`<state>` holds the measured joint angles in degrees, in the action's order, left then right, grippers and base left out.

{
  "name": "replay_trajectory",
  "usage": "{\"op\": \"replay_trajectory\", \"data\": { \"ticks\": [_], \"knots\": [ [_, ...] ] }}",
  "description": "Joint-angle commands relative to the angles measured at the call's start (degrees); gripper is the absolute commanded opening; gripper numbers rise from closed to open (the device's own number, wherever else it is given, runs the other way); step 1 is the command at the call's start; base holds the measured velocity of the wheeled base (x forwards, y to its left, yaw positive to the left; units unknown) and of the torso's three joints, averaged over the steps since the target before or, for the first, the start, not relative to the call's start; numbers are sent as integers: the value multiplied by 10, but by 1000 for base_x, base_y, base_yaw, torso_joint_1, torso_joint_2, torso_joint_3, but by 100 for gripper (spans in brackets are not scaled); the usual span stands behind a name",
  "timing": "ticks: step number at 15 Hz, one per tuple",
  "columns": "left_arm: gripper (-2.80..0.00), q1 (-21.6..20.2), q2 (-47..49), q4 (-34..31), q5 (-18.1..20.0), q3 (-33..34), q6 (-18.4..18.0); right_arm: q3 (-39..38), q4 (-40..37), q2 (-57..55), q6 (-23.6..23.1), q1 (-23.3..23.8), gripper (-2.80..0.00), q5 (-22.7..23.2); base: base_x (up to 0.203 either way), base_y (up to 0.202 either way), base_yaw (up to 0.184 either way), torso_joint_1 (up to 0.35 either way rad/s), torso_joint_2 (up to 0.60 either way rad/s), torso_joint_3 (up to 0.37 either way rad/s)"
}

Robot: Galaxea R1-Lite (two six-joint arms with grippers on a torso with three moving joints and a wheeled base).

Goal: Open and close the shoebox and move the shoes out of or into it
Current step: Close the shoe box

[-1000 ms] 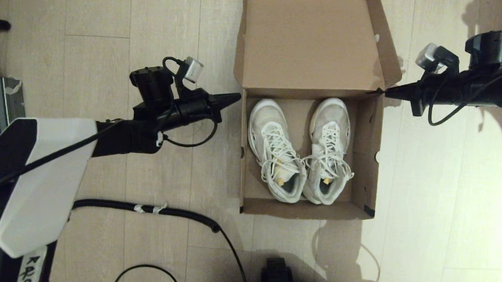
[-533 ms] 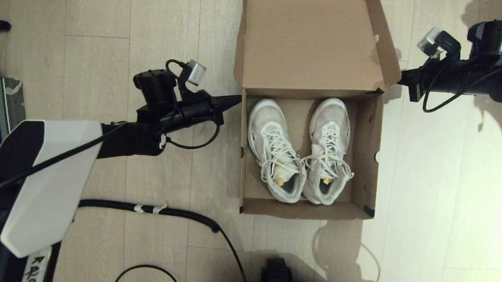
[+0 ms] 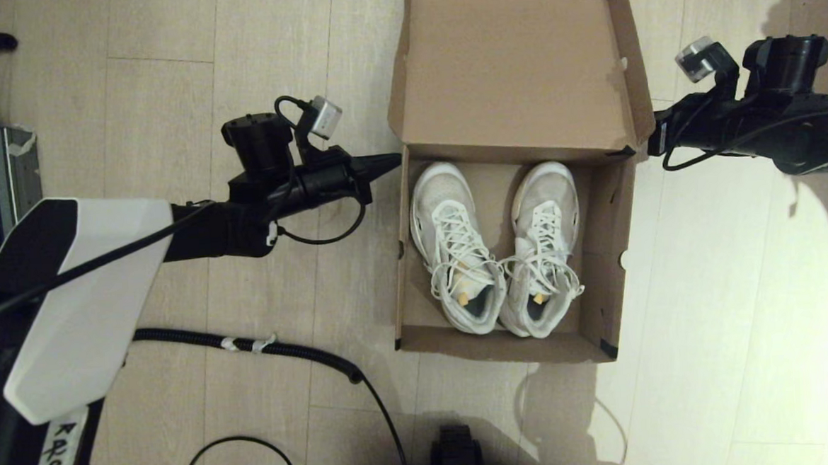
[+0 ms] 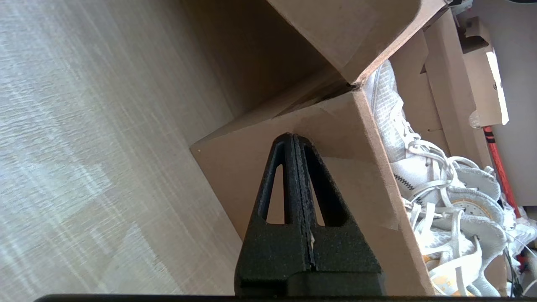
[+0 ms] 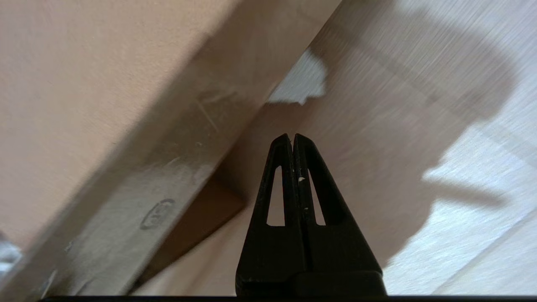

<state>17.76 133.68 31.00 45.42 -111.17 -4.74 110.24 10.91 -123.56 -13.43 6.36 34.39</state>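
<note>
The shoebox (image 3: pixel 603 251) stands open on the floor, its lid (image 3: pixel 512 71) folded back on the far side. The two white sneakers (image 3: pixel 450 245) (image 3: pixel 545 240) lie side by side inside, toes to the far end. My left gripper (image 3: pixel 394 160) is shut and empty, its tip against the box's left wall near the hinge corner (image 4: pixel 356 167). The left wrist view shows the shoes (image 4: pixel 440 180) over that wall. My right gripper (image 3: pixel 657 138) is shut and empty, its tip tucked under the lid's right side flap. The lid's outer face (image 5: pixel 84 84) slants beside the right gripper (image 5: pixel 292 136).
A black cable (image 3: pixel 286 352) snakes across the floor at the near left. A grey power unit (image 3: pixel 0 176) sits at the far left. The robot's base (image 3: pixel 458 457) is at the near edge. Bare wood floor lies to the right of the box.
My right gripper has moved left and away from the box's right hinge corner, in under the lid's right flap. The left gripper has edged slightly towards the box wall.
</note>
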Motion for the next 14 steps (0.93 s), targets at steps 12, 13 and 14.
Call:
{"op": "replay_trajectory", "data": {
  "ticks": [12,13,14],
  "knots": [
    [-280,26,17,-4,-4,7,73,-100,0,-7,173,-1,-280,-79,0,0,0,0,0,0],
    [-280,25,18,-4,-4,13,77,-122,1,-5,174,-2,-280,-82,0,0,0,0,0,0],
    [-280,25,18,-2,-4,21,79,-137,13,-3,175,-2,-280,-84,0,0,0,0,0,0]
  ]
}}
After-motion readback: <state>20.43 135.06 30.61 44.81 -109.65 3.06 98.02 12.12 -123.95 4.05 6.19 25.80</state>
